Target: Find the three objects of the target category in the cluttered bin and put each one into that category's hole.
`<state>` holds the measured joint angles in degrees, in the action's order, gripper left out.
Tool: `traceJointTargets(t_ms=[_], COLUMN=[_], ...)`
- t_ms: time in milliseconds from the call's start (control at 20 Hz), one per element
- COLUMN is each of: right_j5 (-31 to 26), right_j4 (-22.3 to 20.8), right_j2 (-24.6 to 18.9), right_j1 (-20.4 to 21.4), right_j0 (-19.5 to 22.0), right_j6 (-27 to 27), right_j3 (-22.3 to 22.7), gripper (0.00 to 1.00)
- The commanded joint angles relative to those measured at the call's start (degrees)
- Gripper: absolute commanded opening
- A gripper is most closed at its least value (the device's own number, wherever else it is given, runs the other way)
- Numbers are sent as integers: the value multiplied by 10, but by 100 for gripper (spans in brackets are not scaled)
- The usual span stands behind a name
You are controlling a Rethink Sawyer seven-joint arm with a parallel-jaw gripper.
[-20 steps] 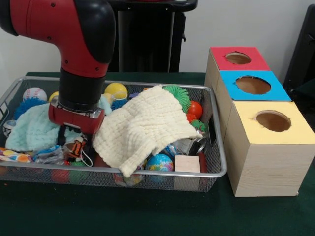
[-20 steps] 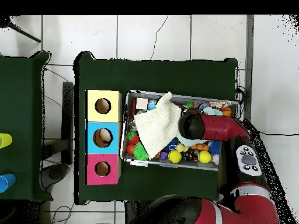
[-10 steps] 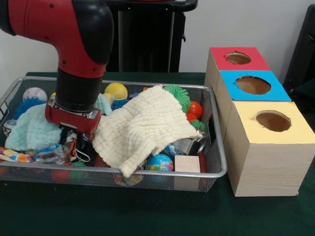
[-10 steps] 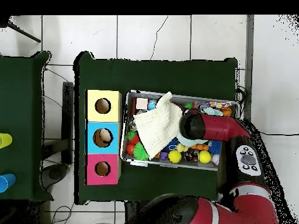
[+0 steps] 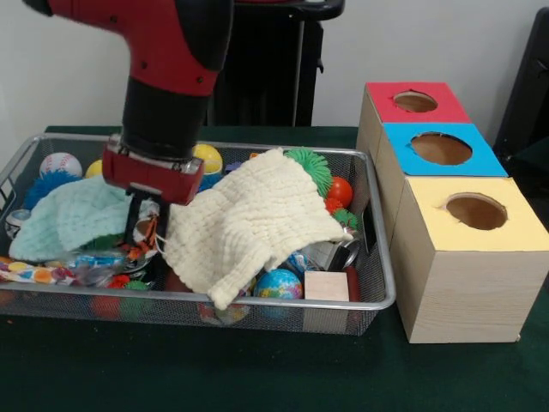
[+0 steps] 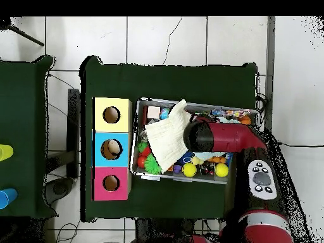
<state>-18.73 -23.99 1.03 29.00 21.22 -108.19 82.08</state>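
Observation:
My gripper [image 5: 146, 230] hangs over the left half of the wire bin [image 5: 377, 300], just left of a cream knitted cloth [image 5: 249, 219]. Its fingers are shut on a small orange and white item [image 5: 144, 233], lifted slightly above the clutter. A mint cloth [image 5: 69, 219] lies to the gripper's left. To the right of the bin stand three wooden boxes with holes: red [image 5: 415, 101], blue [image 5: 441, 148] and yellow [image 5: 476, 210]. In the overhead view the arm's wrist [image 6: 197, 136] hides the gripper, and the cream cloth [image 6: 168, 142] drapes over the bin's middle.
The bin also holds a baseball [image 5: 60, 163], a yellow ball [image 5: 206, 156], a green spiky ball [image 5: 310, 165], a red ball [image 5: 340, 190], a globe ball [image 5: 279, 285], a wooden block [image 5: 326, 286] and crinkled wrappers [image 5: 51, 273]. Something lies inside the blue box's hole [image 6: 111, 149].
The arm has risen and shifted right in the front view, pulling the small orange and white item up out of the clutter. The mint cloth's edge by the gripper has been pulled up, baring things beneath it.

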Motion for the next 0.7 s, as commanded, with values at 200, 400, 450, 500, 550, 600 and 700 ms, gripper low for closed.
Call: traceJointTargets(t_ms=[200,400,450,500,550,600,700], right_j5=[190,191,169,147,97,68,-36], right_j4=[-4,15,25,35,56,67,120], right_j2=[31,-3,-30,-58,-138,-184,-269], right_j1=[91,79,76,72,61,49,7], right_j0=[-65,-36,-17,2,59,91,153], right_j6=[-110,-100,-93,-87,-58,-36,8], right_j3=[31,69,84,99,122,132,144], gripper=[0,0,0,0,0,0,0])
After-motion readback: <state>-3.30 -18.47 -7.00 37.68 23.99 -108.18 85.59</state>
